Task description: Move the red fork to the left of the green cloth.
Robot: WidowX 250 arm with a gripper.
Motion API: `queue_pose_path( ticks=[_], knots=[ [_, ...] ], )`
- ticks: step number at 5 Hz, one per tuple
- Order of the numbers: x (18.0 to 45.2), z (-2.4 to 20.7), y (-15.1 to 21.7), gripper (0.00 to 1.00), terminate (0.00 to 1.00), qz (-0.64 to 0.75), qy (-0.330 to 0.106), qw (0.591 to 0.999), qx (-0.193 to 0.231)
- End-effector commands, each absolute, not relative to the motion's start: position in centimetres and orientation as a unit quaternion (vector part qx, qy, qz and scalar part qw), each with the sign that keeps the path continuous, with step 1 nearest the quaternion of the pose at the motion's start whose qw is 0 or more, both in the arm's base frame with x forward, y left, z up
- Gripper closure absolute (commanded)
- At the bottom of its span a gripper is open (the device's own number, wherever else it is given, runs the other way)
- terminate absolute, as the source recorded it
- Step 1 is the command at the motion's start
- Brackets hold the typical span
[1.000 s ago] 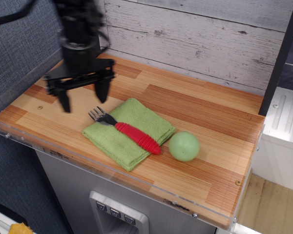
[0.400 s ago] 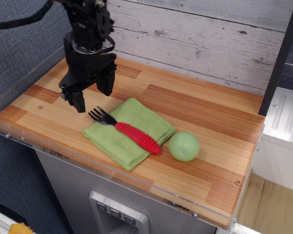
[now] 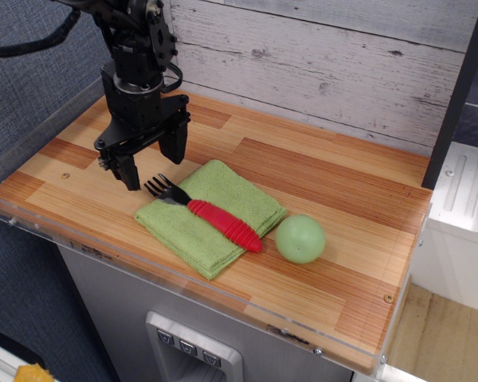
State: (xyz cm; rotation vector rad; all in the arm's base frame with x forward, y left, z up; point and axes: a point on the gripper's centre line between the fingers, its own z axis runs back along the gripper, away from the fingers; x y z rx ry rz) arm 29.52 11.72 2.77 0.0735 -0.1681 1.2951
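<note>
Textured green cloth (image 3: 211, 216), ribbed red fork (image 3: 209, 212) (matte), wood table (image 3: 327, 199)

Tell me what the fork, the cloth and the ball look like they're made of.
Red fork: the handle looks like matte rubber or soft plastic, judging by its thick ribs; the tines look like dark metal with a dull sheen.
Green cloth: a woven, nubby towel fabric, folded, with soft layered edges.
Green ball: smooth and matte, likely plastic or foam; the look leaves it open.

The black arm reaches down from the upper left, wrist vertical, gripper (image 3: 153, 165) pointing downward with its two fingers spread apart.
</note>
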Motion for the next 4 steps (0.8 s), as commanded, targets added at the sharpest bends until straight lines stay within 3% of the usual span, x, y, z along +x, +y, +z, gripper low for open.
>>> queue_pose_path(
  ticks=[1, 4],
  knots=[
    [30.0, 3.2, 12.1, 0.0, 0.0, 0.594, -0.087, 0.799, 0.027],
    [29.6, 2.1, 12.4, 0.0, 0.0, 0.594, -0.071, 0.801, 0.022]
  ],
)
